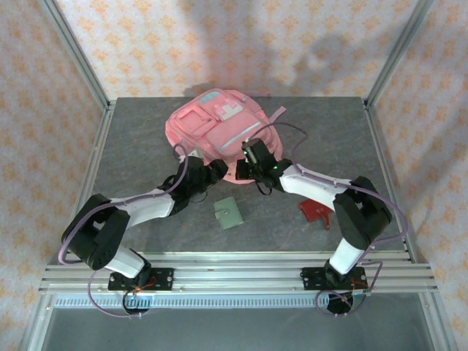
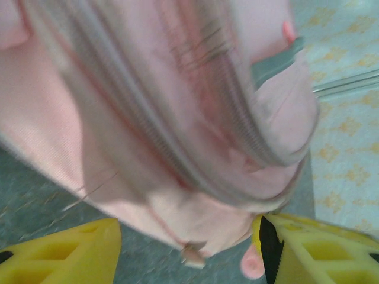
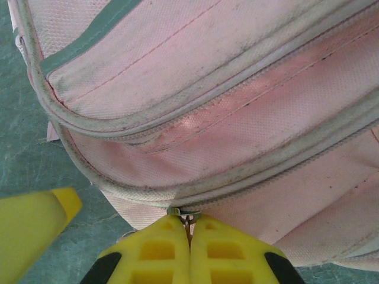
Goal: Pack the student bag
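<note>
On the grey mottled desk [image 1: 146,124] the pink woven bag [image 1: 212,124] lies far-centre, its near edge between the spread yellow left claw [image 2: 188,228], while the right claw [image 3: 189,228], pressed together, pinches a metal zip pull [image 3: 188,216]; a green square [image 1: 228,214] and a red piece [image 1: 315,213] lie nearer.

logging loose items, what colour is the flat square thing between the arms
Pale green square, clearest in top external view.
</note>
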Action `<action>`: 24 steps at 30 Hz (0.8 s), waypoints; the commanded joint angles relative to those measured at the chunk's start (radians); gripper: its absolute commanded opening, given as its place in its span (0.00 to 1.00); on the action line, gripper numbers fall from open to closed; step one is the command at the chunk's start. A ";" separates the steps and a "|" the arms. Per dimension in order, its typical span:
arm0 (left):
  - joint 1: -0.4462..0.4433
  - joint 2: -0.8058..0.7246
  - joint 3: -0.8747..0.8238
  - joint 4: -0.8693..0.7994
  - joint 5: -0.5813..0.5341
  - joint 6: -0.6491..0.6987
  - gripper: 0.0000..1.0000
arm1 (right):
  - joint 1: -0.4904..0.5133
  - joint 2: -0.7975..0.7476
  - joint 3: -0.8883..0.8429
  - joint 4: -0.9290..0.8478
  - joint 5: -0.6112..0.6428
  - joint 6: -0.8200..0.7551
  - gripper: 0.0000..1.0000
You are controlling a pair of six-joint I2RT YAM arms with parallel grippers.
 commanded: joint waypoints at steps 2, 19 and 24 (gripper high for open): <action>-0.016 0.043 0.007 0.200 -0.057 -0.030 0.64 | 0.008 -0.006 -0.015 0.040 -0.028 -0.012 0.00; 0.019 0.126 0.065 0.165 -0.046 -0.009 0.00 | -0.028 -0.024 -0.063 0.039 0.010 -0.032 0.00; 0.051 0.049 0.009 0.138 -0.027 0.016 0.00 | -0.139 -0.035 -0.117 0.034 0.035 -0.019 0.00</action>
